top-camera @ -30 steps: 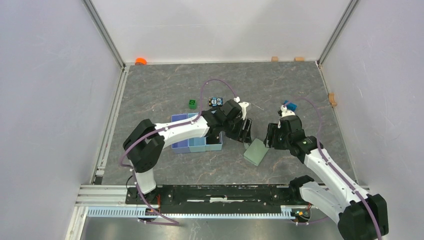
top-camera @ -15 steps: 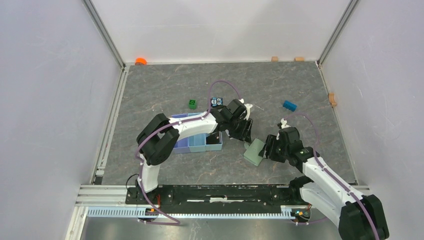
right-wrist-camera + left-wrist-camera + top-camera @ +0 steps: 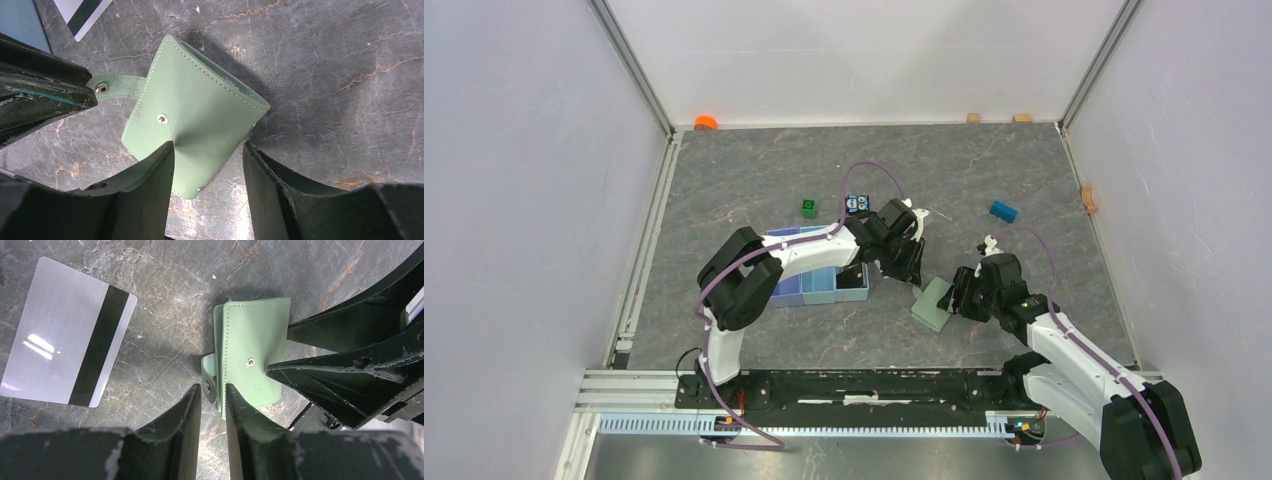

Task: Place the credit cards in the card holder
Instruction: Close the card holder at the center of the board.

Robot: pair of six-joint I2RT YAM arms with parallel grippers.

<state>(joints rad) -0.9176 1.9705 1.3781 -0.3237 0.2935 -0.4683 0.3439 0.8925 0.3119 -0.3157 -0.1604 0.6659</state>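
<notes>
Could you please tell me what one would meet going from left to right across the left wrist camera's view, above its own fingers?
Silver-grey credit card with a dark stripe → sage-green stitched card holder with a snap tab → right arm's black fingers.

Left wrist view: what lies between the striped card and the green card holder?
Nothing but bare tabletop between the striped card and the card holder, seen in the left wrist view.
</notes>
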